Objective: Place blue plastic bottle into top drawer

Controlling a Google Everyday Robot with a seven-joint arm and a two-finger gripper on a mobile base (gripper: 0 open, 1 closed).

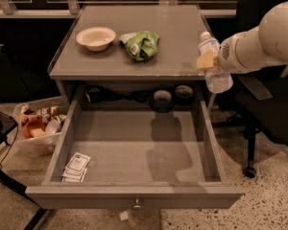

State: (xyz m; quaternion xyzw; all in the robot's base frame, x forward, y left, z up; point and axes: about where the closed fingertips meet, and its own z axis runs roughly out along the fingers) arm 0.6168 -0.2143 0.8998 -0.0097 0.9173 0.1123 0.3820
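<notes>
The blue plastic bottle [212,63], clear with a white cap and pale label, hangs upright in my gripper [209,61], which is shut on it. It is held in the air at the table's right front corner, above the right side of the open top drawer [134,150]. The drawer is pulled out wide, with a flat grey bottom and a small knob [137,205] on its front panel. My white arm [259,37] reaches in from the right.
A white bowl [96,36] and a green snack bag [140,44] lie on the grey tabletop [173,28]. White packets [76,167] lie in the drawer's front left corner. A bin of items [38,126] stands at the left, a black office chair [259,104] at the right.
</notes>
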